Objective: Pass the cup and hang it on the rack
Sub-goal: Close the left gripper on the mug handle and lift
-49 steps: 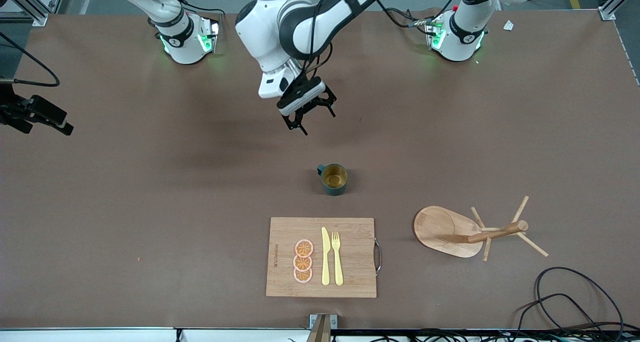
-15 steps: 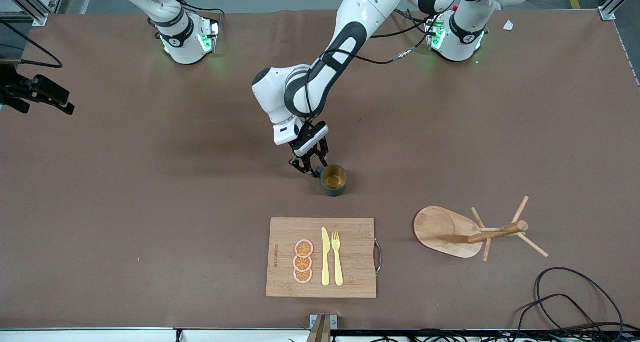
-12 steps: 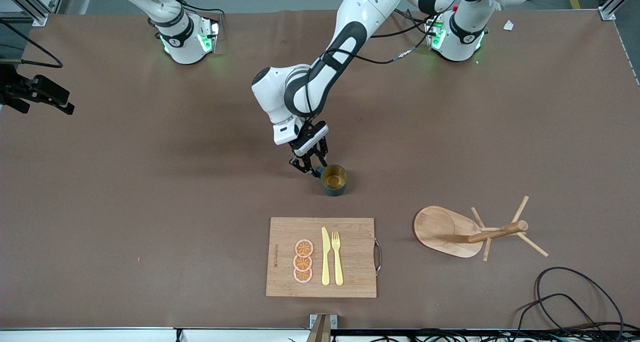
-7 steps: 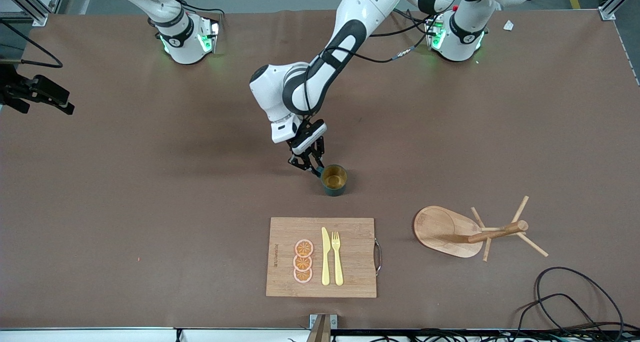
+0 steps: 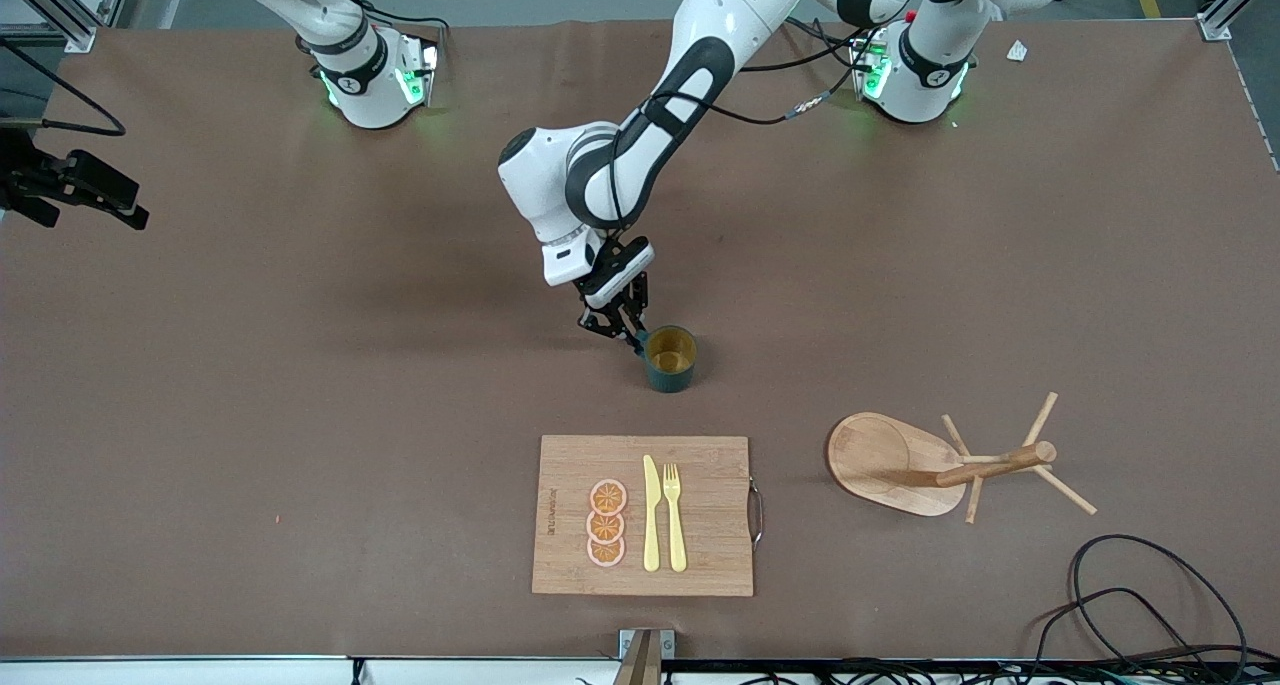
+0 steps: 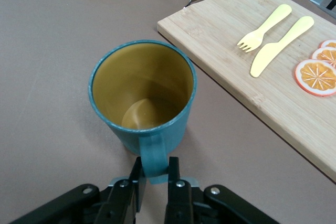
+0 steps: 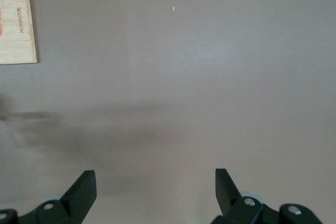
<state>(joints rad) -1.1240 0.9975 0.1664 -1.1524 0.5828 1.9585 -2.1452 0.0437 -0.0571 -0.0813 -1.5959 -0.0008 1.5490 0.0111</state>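
The dark teal cup (image 5: 669, 357) with a mustard-yellow inside stands upright on the table, mid-table, farther from the front camera than the cutting board. My left gripper (image 5: 630, 333) reaches across from its base and is shut on the cup's handle (image 6: 154, 153), which sits pinched between the two black fingers (image 6: 137, 174). The wooden rack (image 5: 885, 462) stands toward the left arm's end of the table, its post (image 5: 990, 465) and pegs leaning in the front view. My right gripper (image 7: 155, 179) hangs open over bare table at the right arm's end, holding nothing.
A wooden cutting board (image 5: 715, 505) with a yellow knife (image 5: 651, 515), a yellow fork (image 5: 675, 515) and orange slices (image 5: 606, 523) lies nearer to the front camera than the cup. Black cables (image 5: 1130, 605) lie at the table's near corner by the rack.
The left gripper came down beside the cup and its fingers closed on the handle over the last second. The cup has barely shifted. The right gripper stays open.
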